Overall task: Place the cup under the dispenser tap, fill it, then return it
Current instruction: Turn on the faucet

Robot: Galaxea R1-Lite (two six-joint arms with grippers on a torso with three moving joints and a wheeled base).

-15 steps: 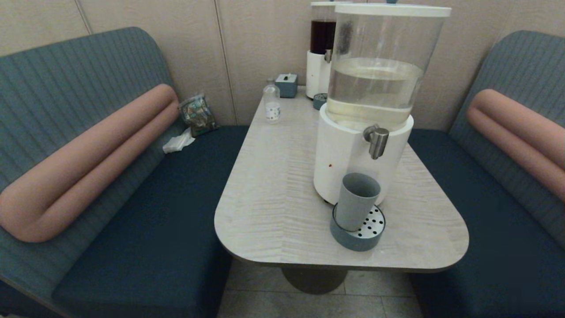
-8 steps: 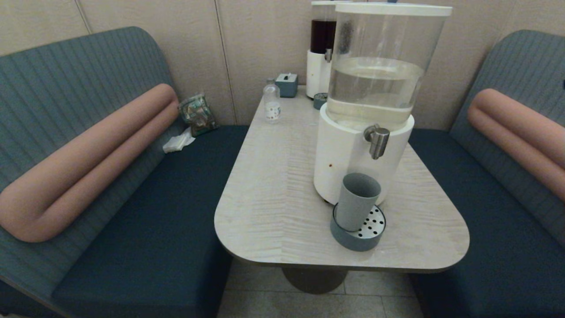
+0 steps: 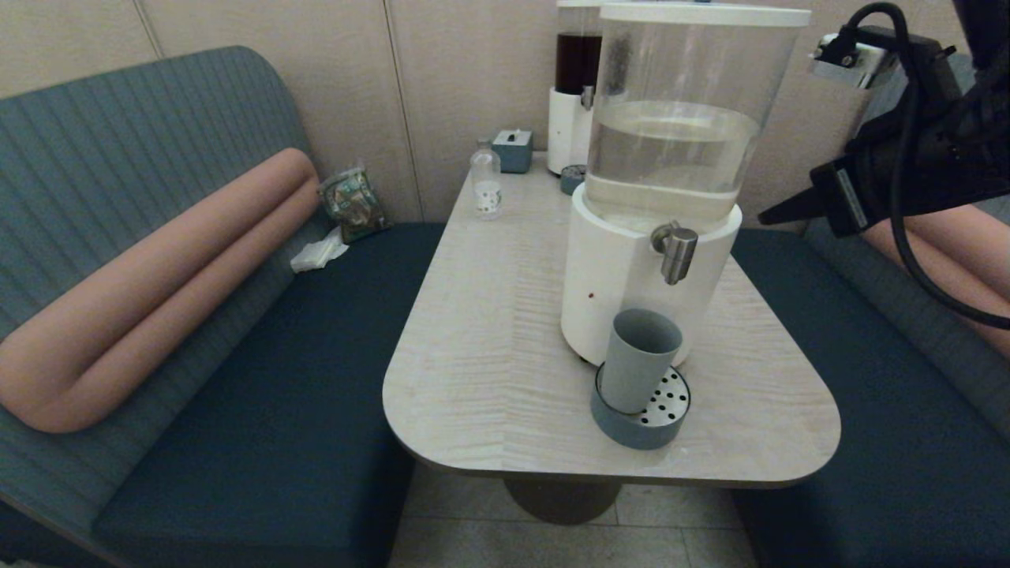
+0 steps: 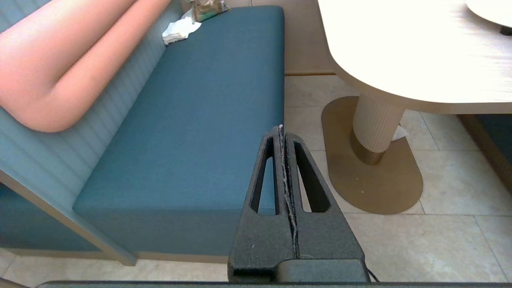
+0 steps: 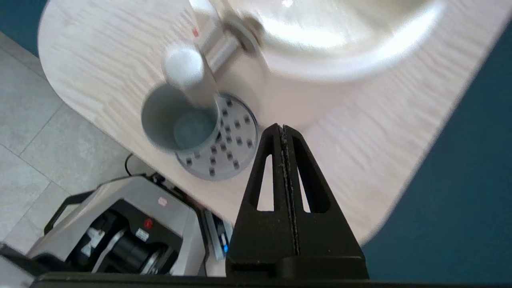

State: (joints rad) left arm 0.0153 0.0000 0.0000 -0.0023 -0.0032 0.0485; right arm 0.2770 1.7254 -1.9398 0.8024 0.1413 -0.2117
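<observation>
While the cup (image 3: 637, 359) stands upright on the perforated steel top of the round grey-blue drip tray (image 3: 641, 416), the right gripper (image 3: 777, 209) hangs in the air at the right of the head view, beside the big dispenser (image 3: 659, 173) and well above the table (image 3: 489, 347). Its 2 fingers are pressed together with nothing between them, as the right wrist view shows (image 5: 283, 132). That wrist view is blurred, so the gripper's distance from the dispenser is hard to judge, though it appears clear of everything.

The cup sits on the left part of the tray, close to the dispenser's white round base. The dispenser tap (image 3: 675, 251), a short brushed-steel spout, is above and slightly to the right of the cup's mouth in the head view; from the right wrist view the spout (image 5: 188, 76) overlaps the open cup (image 5: 180, 124), whose inside looks empty.

The left gripper (image 4: 283, 132) is low beside the blue bench seat (image 4: 200, 120), over the tiled floor (image 4: 440, 240) near the table's pedestal (image 4: 374, 128). Its 2 fingers are closed flat against each other, holding nothing.

At the far end of the table stand a slimmer dispenser with dark liquid (image 3: 574, 87), a small clear bottle (image 3: 485, 185) and a small grey-blue box (image 3: 513, 150).
</observation>
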